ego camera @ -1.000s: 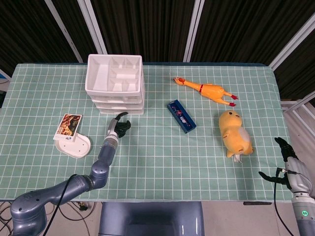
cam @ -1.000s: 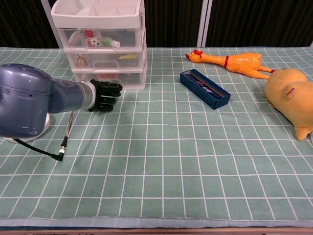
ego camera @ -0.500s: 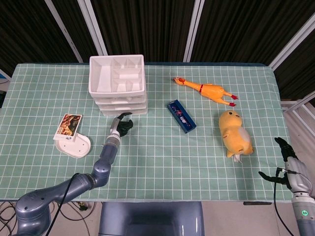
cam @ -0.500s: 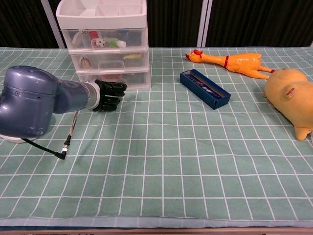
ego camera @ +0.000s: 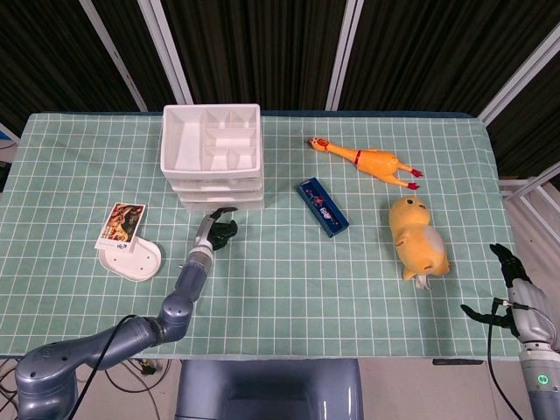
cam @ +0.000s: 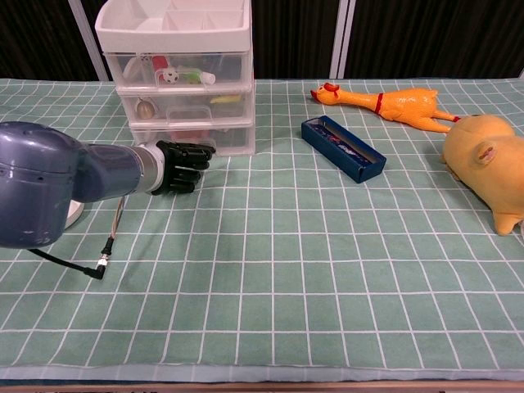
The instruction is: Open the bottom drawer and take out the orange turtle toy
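Three stacked drawers make up the white drawer unit [cam: 184, 78], and the bottom drawer [cam: 196, 137] stands shut at about 12 o'clock from the left hand [cam: 182, 166]. That hand's dark fingers [cam: 200, 155] are curled in on nothing, their tips just short of the drawer front (whether they touch it cannot be told). The orange turtle toy cannot be made out; only a blurred reddish shape shows through the clear front of the bottom drawer, so its heading and long axis cannot be told.

At 9 o'clock from the hand lies a white dish [ego camera: 131, 260] with a picture card [ego camera: 121, 224] propped at its far edge. At 3 o'clock, well apart, a blue box [cam: 342, 147] lies slantwise; beyond it, at 2 o'clock, a rubber chicken [cam: 383, 102] lies stretched out, head toward the drawers. A yellow plush toy [cam: 486, 164] rests at far right. Nothing stands between hand and drawer.

The right hand [ego camera: 518, 302] hangs off the table's right edge, fingers spread, holding nothing.
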### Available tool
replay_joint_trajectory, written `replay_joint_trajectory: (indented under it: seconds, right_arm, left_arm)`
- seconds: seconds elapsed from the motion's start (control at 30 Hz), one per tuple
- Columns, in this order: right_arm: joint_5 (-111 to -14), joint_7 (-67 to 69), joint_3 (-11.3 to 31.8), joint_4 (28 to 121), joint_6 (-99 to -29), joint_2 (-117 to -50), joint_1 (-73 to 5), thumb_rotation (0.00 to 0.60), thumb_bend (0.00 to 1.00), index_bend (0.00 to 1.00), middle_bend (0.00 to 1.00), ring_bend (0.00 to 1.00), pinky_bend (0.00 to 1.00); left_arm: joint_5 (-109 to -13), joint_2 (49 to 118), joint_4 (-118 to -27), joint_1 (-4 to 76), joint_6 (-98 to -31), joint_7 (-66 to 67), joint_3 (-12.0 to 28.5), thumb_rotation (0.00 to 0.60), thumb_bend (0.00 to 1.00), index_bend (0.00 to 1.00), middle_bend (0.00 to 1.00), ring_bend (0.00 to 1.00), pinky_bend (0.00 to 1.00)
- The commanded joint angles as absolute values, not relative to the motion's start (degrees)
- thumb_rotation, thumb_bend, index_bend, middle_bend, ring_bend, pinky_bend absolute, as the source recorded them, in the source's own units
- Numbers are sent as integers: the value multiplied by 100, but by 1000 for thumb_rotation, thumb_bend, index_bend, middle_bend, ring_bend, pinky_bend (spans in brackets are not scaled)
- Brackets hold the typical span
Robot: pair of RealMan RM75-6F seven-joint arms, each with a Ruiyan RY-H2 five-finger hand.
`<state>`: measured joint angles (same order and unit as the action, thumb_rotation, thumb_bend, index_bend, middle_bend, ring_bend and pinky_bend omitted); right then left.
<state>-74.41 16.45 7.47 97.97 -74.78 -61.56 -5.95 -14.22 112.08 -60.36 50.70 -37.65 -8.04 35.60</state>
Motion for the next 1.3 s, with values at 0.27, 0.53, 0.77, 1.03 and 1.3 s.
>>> replay_joint_trajectory:
  seconds: [0.27, 0.53, 0.77, 1.03, 1.3]
  right_arm:
    - [-7452, 1628, 751, 9790, -7507, -6161, -584, 600, 131, 0, 0, 0, 184]
    - [-7471, 1603, 750, 9781, -7533, -6172, -580, 600, 130, 0, 0, 0, 185]
    - [-7488, 1588, 747, 9777, -7542, -6177, -579, 600, 131, 0, 0, 0, 185]
    - [-7516, 1576, 735, 9774, -7538, -6182, -584, 600, 130, 0, 0, 0, 185]
    - [-7512, 1565, 735, 9777, -7535, -6182, -585, 600, 131, 0, 0, 0, 185]
  left_arm:
    - [-1633, 10880, -6871, 4661, -4188, -763, 3270, 600, 623, 282, 903, 959, 1000]
    - [-1942, 10656, -7276, 4462, -4349, -662, 3016, 600, 624, 241, 901, 959, 1000]
    - [-3047, 10305, -7758, 4300, -4663, -234, 2440, 600, 623, 208, 899, 959, 1000]
    - [-4572, 10036, -8054, 4355, -5502, 517, 1947, 600, 619, 201, 905, 959, 1000]
    - [-5032, 10023, -7896, 4483, -5928, 1128, 1829, 600, 613, 194, 909, 959, 1000]
